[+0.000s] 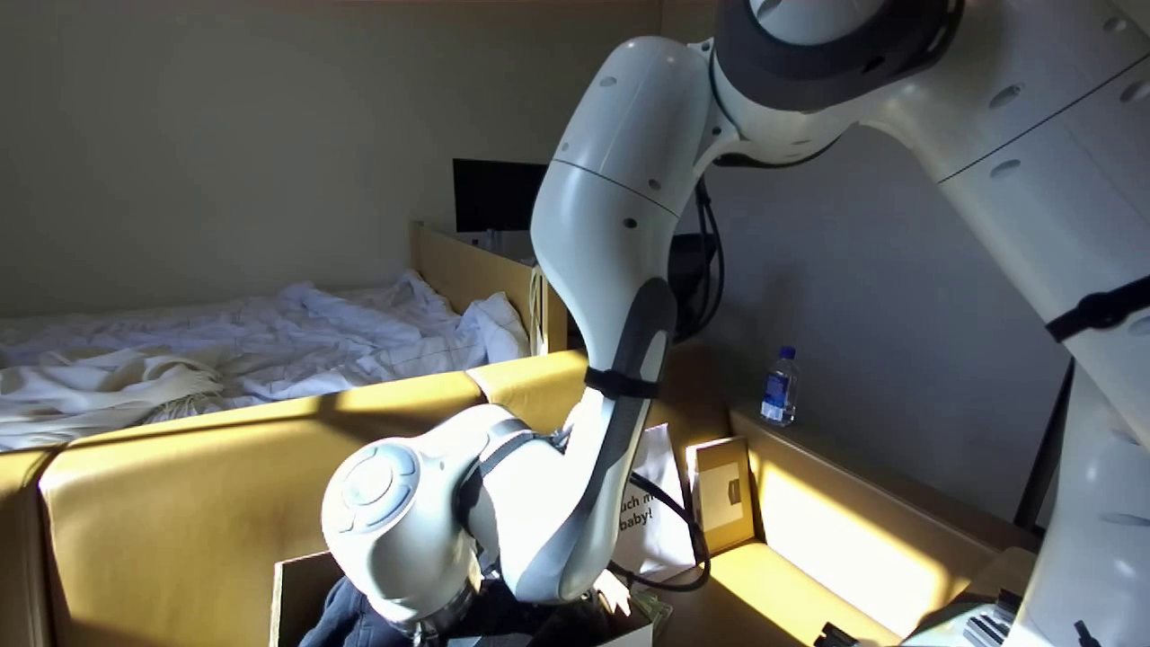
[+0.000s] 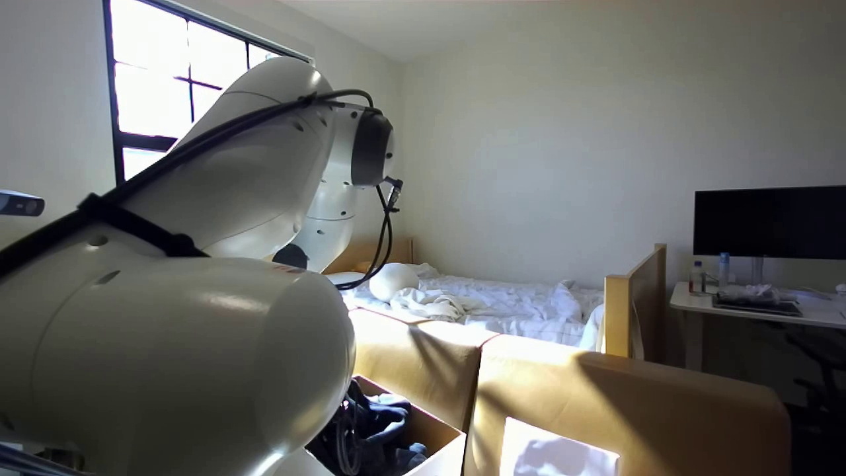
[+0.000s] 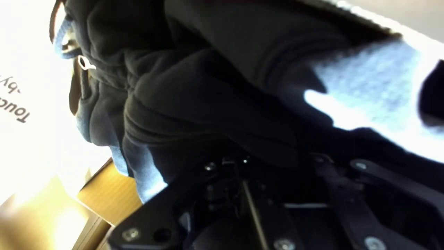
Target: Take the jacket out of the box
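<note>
In an exterior view the bed (image 1: 296,341) lies at far left, behind the sofa (image 1: 198,503). Then comes the box (image 1: 301,575), the jacket (image 1: 346,620) bunched dark inside it, partly hidden by the arm (image 1: 597,270) bent over it. The gripper (image 3: 277,166) is at the jacket's folds (its tips are lost in shadow, so I cannot tell whether they are spread or pinching cloth). Farther right stand a lettered white panel (image 1: 660,544) and a bottle (image 1: 779,391).

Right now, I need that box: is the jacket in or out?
At least partly in: the jacket lies between the walls of the box in both exterior views.
</note>
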### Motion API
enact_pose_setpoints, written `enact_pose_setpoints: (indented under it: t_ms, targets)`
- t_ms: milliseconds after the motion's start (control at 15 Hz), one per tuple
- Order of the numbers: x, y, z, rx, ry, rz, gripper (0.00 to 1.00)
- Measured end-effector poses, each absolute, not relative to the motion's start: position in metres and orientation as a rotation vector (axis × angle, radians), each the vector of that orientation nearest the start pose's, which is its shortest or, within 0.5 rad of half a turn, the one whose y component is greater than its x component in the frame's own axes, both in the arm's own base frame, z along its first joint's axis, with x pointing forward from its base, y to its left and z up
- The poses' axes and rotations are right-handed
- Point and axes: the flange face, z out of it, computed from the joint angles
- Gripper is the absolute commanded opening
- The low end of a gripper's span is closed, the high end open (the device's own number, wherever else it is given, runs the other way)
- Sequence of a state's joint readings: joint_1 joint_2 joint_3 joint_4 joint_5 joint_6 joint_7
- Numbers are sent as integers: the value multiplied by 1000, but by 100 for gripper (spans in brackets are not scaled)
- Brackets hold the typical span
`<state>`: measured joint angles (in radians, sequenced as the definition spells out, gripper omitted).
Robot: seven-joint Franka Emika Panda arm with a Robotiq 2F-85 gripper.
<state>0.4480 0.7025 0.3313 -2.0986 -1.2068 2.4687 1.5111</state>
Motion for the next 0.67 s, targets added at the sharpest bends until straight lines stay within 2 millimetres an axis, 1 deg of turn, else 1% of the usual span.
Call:
enact_pose_setpoints:
  t_ms: [133, 200, 333, 467, 667]
  targets:
    - [360, 394, 83, -3383, -353, -427, 3]
    - [359, 399, 89, -3379, -286, -397, 6]
    - [362, 411, 112, -3358, -172, -375, 5]
    - [372, 422, 147, -3338, -122, -408, 4]
    - [395, 432, 216, -3342, -228, -487, 4]
